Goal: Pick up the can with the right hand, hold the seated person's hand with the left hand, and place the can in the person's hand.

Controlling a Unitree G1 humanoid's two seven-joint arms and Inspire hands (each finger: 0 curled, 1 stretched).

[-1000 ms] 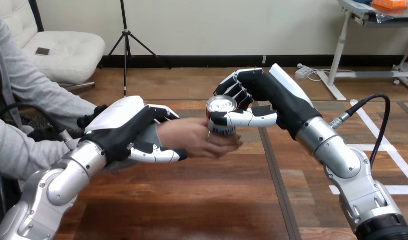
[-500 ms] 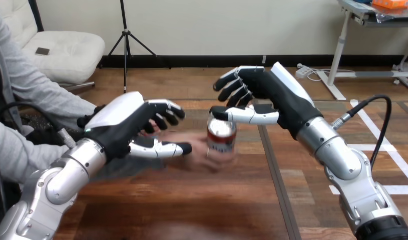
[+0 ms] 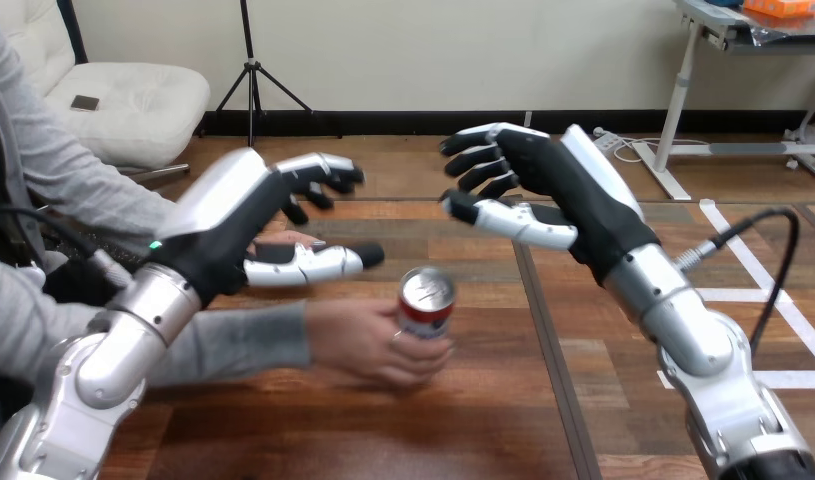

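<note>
1. your right hand (image 3: 543, 185) is released: fingers straight and spread, thumb out, nothing in it. it hangs at about 1 o'clock from the can, apart from it.
2. the can (image 3: 425, 302) stands upright in the person's hand (image 3: 368, 345), whose fingers wrap its lower part, low over the table (image 3: 383, 440). to my eye the handover is done.
3. your left hand (image 3: 238, 230) is loose too, fingers barely bent and gripping nothing. it hovers at 10 o'clock from the can, above the person's sleeve (image 3: 243, 345), and looks clear of it.
4. risk: lower the left arm straight toward 6 o'clock and it lands on that forearm, which could jolt the can loose.
5. risk: swing the right hand toward 7 o'clock and its thumb may clip the can's rim and tip it. draw it off toward 3 o'clock instead.
</note>
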